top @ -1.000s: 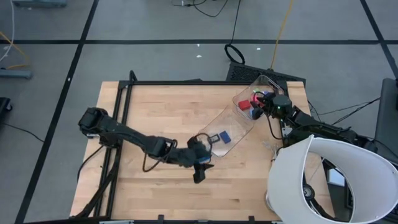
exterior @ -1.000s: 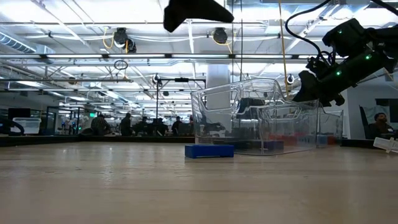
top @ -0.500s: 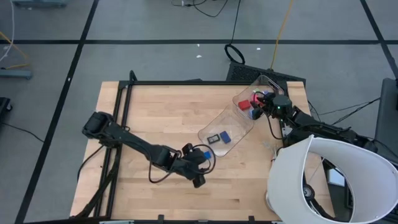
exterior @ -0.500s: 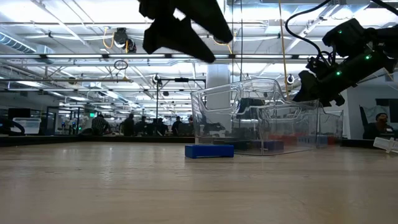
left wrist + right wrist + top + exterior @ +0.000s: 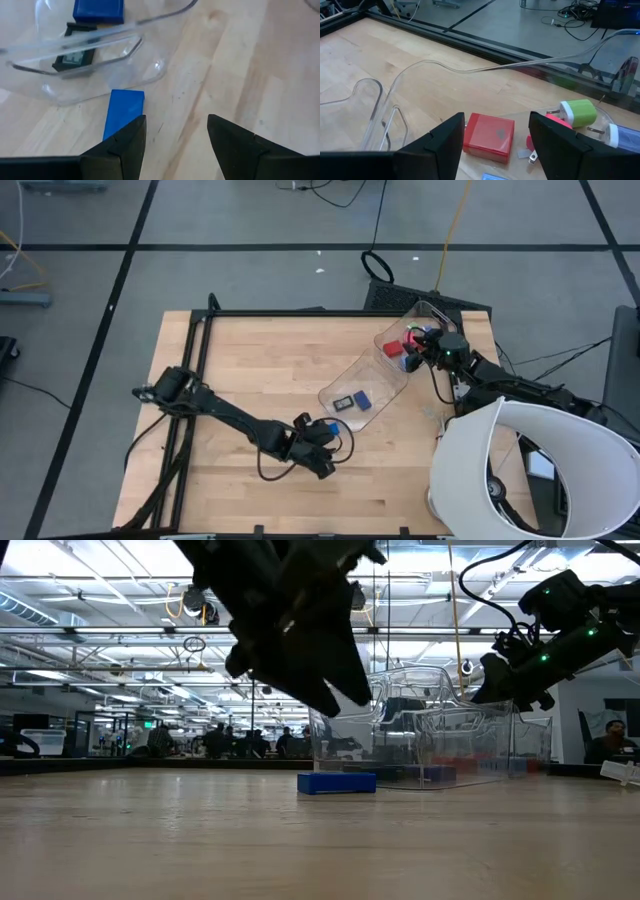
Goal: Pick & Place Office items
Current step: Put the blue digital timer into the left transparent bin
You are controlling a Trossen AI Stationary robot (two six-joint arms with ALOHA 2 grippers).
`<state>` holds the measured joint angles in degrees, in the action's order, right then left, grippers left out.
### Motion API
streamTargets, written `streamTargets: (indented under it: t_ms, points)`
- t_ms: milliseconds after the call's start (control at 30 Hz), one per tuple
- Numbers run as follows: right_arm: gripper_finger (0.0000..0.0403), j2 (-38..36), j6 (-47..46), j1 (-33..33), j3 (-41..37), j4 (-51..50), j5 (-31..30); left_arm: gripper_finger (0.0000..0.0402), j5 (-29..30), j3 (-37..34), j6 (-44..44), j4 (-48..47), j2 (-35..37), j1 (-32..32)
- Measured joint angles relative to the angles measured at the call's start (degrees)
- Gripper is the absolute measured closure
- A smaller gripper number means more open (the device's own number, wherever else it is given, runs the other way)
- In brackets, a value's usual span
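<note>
Blue block (image 5: pixel 123 112), lengthwise toward bin (image 5: pixel 150 75)

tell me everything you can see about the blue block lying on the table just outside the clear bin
The blue block is a flat, plain rectangular slab with crisp edges and a matte, plastic-looking surface. It lies flat on the wooden table, just outside the wall of the upright clear bin, close to it; whether they touch is unclear. The left gripper hovers above with jaws open, not touching it. In the low view it shows as a low blue bar before the bin.
</note>
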<state>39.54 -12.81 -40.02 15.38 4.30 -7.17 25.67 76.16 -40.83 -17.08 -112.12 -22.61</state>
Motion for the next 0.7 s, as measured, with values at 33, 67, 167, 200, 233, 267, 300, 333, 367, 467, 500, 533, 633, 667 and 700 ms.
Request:
streamTargets:
  t_ms: [33,67,167,200,233,267,300,333,367,467,500,533,633,667,700]
  points:
    - [0.0190,0.0,0.0,0.0,0.0,0.0,0.0,0.0188,0.0,0.0,-0.3,0.2,-0.5,0.2]
    - [0.0190,0.0,0.0,0.0,0.0,0.0,0.0,0.0188,0.0,0.0,-0.4,0.3,-1.0,0.3]
    - [0.0190,0.0,0.0,0.0,0.0,0.0,0.0,0.0188,-0.1,0.0,-0.2,0.0,-2.3,0.7]
    - [0.0190,0.0,0.0,0.0,0.0,-0.1,0.0,0.0188,-0.1,0.0,0.3,-0.1,-2.8,0.8]
    - [0.0190,0.0,0.0,0.0,0.0,-0.1,0.0,0.0188,0.0,0.0,0.7,-0.4,-3.1,0.9]
    - [0.0190,0.0,0.0,0.0,0.0,-0.1,0.0,0.0188,0.1,0.0,1.1,-1.0,-3.2,1.0]
    - [0.0190,0.0,0.0,0.0,0.0,-0.1,0.0,0.0188,0.3,0.0,1.7,-1.8,-3.3,1.0]
    - [0.0190,0.0,0.0,0.0,0.0,-0.1,0.0,0.0188,0.7,0.0,1.9,-2.2,-3.6,1.2]
    - [0.0190,0.0,0.0,0.0,0.0,0.0,0.0,0.0188,1.3,0.0,1.9,-2.7,-3.7,1.3]
    - [0.0190,0.0,0.0,0.0,0.0,0.0,0.0,0.0188,4.0,-0.1,1.8,-5.2,-3.9,1.3]
    - [0.0190,0.0,0.0,0.0,0.0,0.0,0.0,0.0188,4.7,-0.1,1.8,-5.3,-3.9,1.3]
    - [0.0190,0.0,0.0,0.0,0.0,-0.1,0.0,0.0188,5.4,-0.2,1.8,-5.2,-3.9,1.3]
    - [0.0190,0.0,0.0,0.0,0.0,0.0,0.0,0.0188,7.1,-0.7,1.8,-5.9,-3.9,1.3]
    - [0.0190,0.0,0.0,0.0,0.0,-0.1,0.0,0.0188,7.3,-0.7,1.8,-5.9,-3.9,1.3]
    - [0.0190,0.0,0.0,0.0,0.0,0.0,0.0,0.0188,7.3,-0.7,1.7,-5.8,-3.9,1.4]
